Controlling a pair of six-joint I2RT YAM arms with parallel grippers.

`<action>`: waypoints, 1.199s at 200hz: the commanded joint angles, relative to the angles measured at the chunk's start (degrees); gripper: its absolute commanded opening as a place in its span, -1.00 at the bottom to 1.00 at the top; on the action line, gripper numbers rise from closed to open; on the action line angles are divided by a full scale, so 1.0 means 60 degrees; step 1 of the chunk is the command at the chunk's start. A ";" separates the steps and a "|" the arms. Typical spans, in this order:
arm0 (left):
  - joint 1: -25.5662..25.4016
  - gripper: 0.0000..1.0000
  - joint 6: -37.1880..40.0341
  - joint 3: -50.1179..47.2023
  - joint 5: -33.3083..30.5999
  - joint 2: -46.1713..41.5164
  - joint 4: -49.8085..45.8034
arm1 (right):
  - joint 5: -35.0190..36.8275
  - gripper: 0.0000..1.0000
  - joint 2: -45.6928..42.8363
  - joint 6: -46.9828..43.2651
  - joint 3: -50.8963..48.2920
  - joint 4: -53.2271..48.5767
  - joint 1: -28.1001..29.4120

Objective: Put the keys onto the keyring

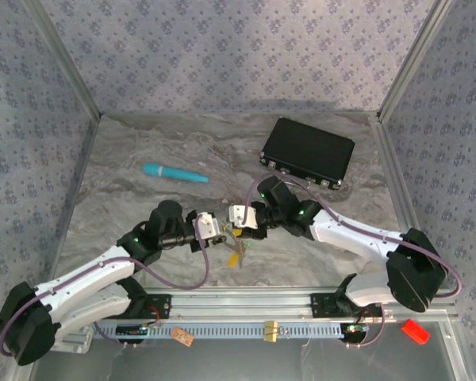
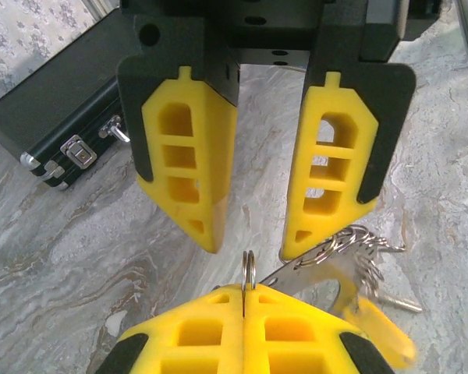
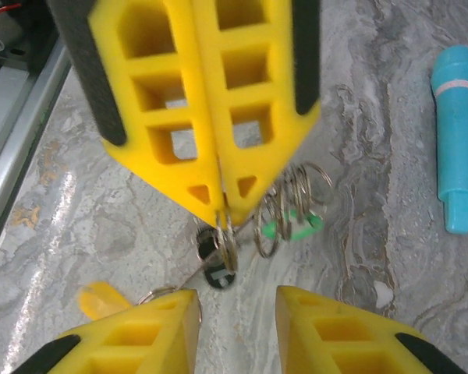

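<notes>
Pinching the keyring [image 2: 248, 269] tight in the shut left fingers [image 2: 195, 331].
Right fingers [image 2: 187, 171] stand partly open nearby; keys [image 3: 290, 227] dangle over the tabletop [image 2: 78, 257].

This is a robotics lab test cell, not a lived-in room. A marble-patterned tabletop [image 1: 143, 230] is boxed in on its left, far and right sides by walls [image 1: 222, 48] with a blue-grey patterned covering, framed by bare aluminium posts [image 1: 63, 59]. Along the near edge runs an aluminium rail [image 1: 246, 300] carrying a left arm [image 1: 79, 286] and a right arm [image 1: 349, 232], both white and black, with purple cables [image 1: 207, 268] looping beside them.
</notes>
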 commanded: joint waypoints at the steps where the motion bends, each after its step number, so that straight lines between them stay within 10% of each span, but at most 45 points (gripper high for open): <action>1: -0.0077 -1.00 0.0284 0.0424 0.0146 -0.0097 -0.0306 | -0.0132 -0.41 0.0028 0.0359 0.0235 0.0281 0.0182; 70: -0.0086 -1.00 0.0201 0.0597 0.0243 -0.0057 -0.0450 | -0.0431 -0.59 0.0155 0.0513 0.0229 0.0679 0.0320; 101: -0.0104 -1.00 0.0112 0.0648 0.0251 -0.0007 -0.0428 | -0.0522 -1.00 0.0168 0.0602 0.0202 0.0850 0.0309; 146: 0.0010 -0.35 -0.0864 -0.0219 -0.0254 -0.0683 0.0720 | -0.0873 -1.00 0.0058 0.0876 -0.0176 0.1434 0.0111; 240: 0.0207 -0.45 -0.2527 -0.2543 -0.0055 -0.1268 0.3999 | -0.1998 -1.00 0.0093 0.0928 -0.0309 0.1857 -0.0198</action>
